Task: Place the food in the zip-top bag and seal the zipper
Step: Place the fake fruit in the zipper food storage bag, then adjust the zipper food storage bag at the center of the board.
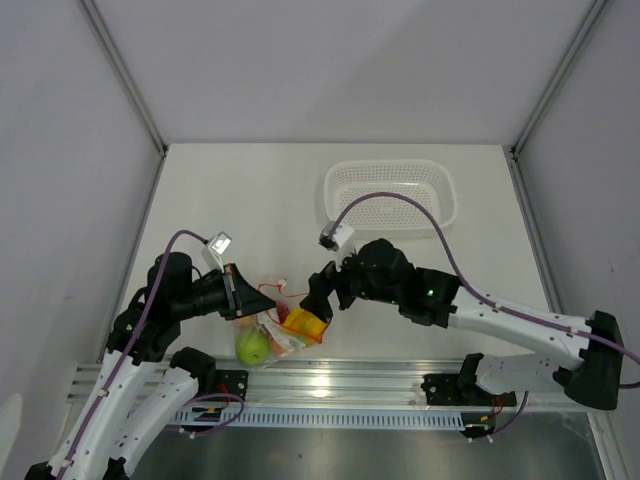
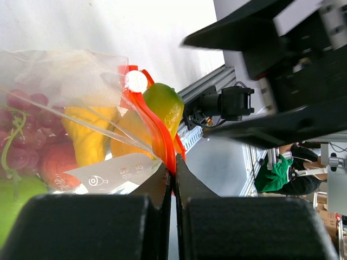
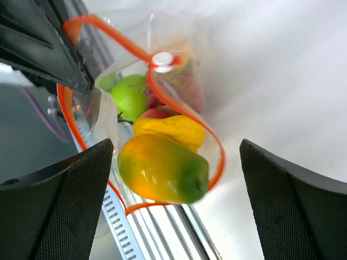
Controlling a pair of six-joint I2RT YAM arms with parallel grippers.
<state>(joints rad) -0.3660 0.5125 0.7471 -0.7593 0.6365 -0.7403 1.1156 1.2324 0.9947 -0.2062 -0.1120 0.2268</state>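
Observation:
The clear zip-top bag [image 1: 272,335] lies at the table's near edge with its mouth open. My left gripper [image 1: 243,300] is shut on the red-orange zipper strip [image 2: 162,138] and holds the mouth up; the jaws [image 2: 173,162] pinch the strip edge. Inside I see the green apple [image 3: 129,97], a yellow piece [image 3: 171,127], dark red grapes [image 2: 21,138] and the orange peach [image 2: 54,165]. The orange-yellow mango [image 3: 162,168] sits in the bag's mouth, ringed by the zipper [image 3: 181,95]. My right gripper [image 3: 176,203] is open and empty, straddling the mango from above [image 1: 322,298].
A white perforated basket [image 1: 432,190] stands at the back right. The aluminium rail [image 1: 330,385] runs along the near edge just below the bag. Both arms crowd the bag from either side.

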